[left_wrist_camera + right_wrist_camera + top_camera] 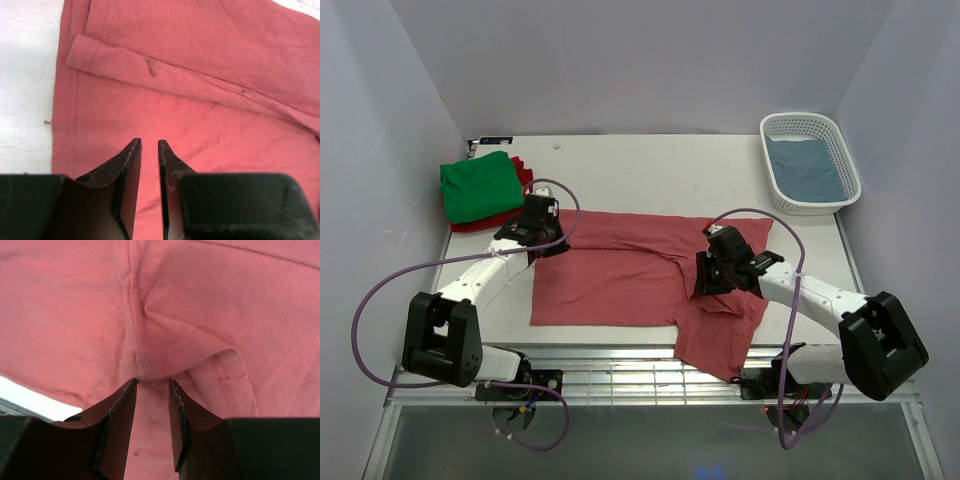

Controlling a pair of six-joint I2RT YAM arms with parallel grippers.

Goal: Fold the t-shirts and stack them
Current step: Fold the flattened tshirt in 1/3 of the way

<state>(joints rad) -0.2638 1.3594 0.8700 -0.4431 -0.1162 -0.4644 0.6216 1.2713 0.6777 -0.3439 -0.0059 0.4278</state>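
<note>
Pinkish-red t-shirt [620, 275] runs left-right; right gripper [152, 385], jaws parted, over its bunched near-right part; left gripper [149, 145], barely parted and empty, at the left end.

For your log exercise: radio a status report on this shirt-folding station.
Left hand slightly parted above pink shirt. Right hand parted at bunched seam. Shirt corner overhangs table edge. Nothing blocking.

Pinkish-red t-shirt [620, 270]: spread flat across the middle of the table [650, 170], its right part rumpled and hanging over the near edge.
Green t-shirt [480, 185]: folded, on top of the dark red t-shirt [524, 172], far-left corner.
Grey-blue t-shirt [805, 168]: folded, in the basket [800, 119], far-right corner.
</note>
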